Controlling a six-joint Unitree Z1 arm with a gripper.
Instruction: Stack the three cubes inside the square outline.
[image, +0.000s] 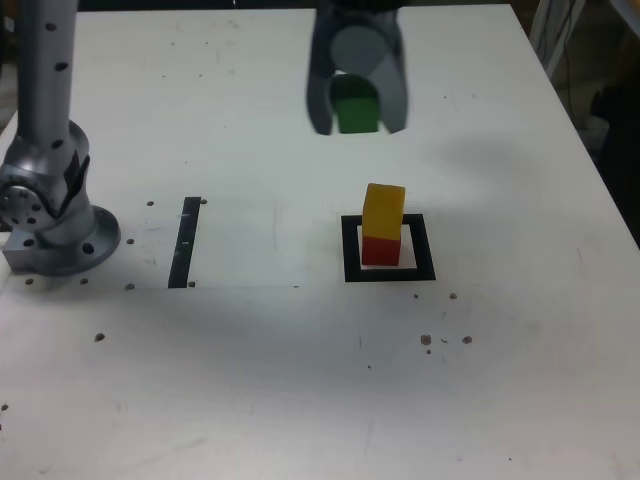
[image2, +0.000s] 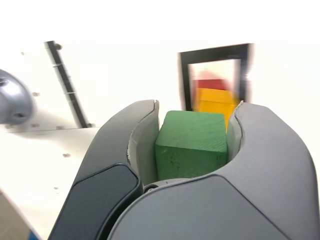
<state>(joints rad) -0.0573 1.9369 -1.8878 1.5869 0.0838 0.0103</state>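
In the exterior view we see the gripper (image: 356, 118) hanging above the far middle of the white table (image: 300, 380), its two grey jaws clamped on the green cube (image: 355, 106), which sits between them well clear of the tabletop. Nearer to us and slightly toward the exterior view's right lies the square outline (image: 389, 249), a thick black frame with a white centre. Inside it stands the red cube (image: 378, 250), and the yellow cube (image: 384, 209) rests directly on top of it, turned a little askew from the red one. Toward the exterior view's left we find a thin black strip (image: 185, 242) lying flat on the table, well apart from the outline, and farther left still the arm's round grey base (image: 55, 225) with its column rising out of frame. Small dark specks dot the table's near part. In the wrist view we look along the jaws, which curve around both sides of the green cube (image2: 192, 144) and press against it. Beyond the cube we make out the square outline (image2: 216, 52), somewhat blurred, with the yellow cube (image2: 216, 100) and a sliver of the red cube (image2: 212, 84) inside it. The black strip (image2: 68, 86) and part of the base (image2: 14, 102) also show there.
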